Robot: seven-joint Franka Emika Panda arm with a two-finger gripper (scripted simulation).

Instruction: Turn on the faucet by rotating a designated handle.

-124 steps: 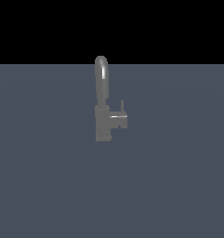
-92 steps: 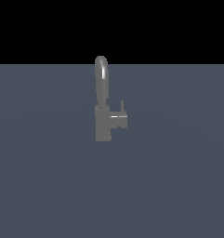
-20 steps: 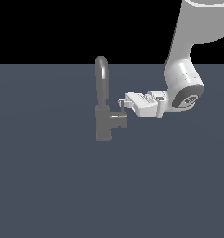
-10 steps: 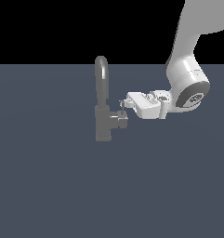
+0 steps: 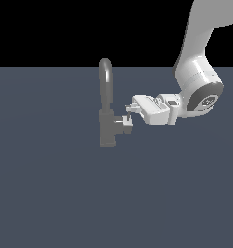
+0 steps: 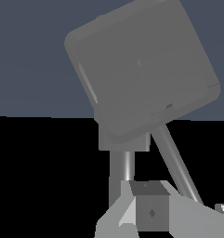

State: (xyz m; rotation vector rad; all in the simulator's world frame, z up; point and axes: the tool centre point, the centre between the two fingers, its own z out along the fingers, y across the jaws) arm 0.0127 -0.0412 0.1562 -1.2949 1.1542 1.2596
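Note:
The grey faucet [image 5: 107,131] stands mid-scene with its arched spout [image 5: 105,80] rising from a blocky body. The handle [image 5: 123,125] is a short stub pointing to the exterior view's right. My gripper [image 5: 129,112] reaches in from the right, its tips just above the stub's end where the pin lever stood; the pin is hidden there. In the wrist view the stub's square end [image 6: 141,69] fills the upper middle of the frame. A thin tilted pin [image 6: 174,162] runs from it toward my fingertips [image 6: 148,211]. How far the jaws are apart does not show.
The white arm [image 5: 200,92] comes down from the upper right of the exterior view. The faucet stands on a flat dark blue-grey surface [image 5: 50,193] with nothing else on it. The background above is black.
The arm, absent in the oldest frames, now reaches the handle. Over the last second its elbow swung to the right and the fingertips dipped slightly at the pin.

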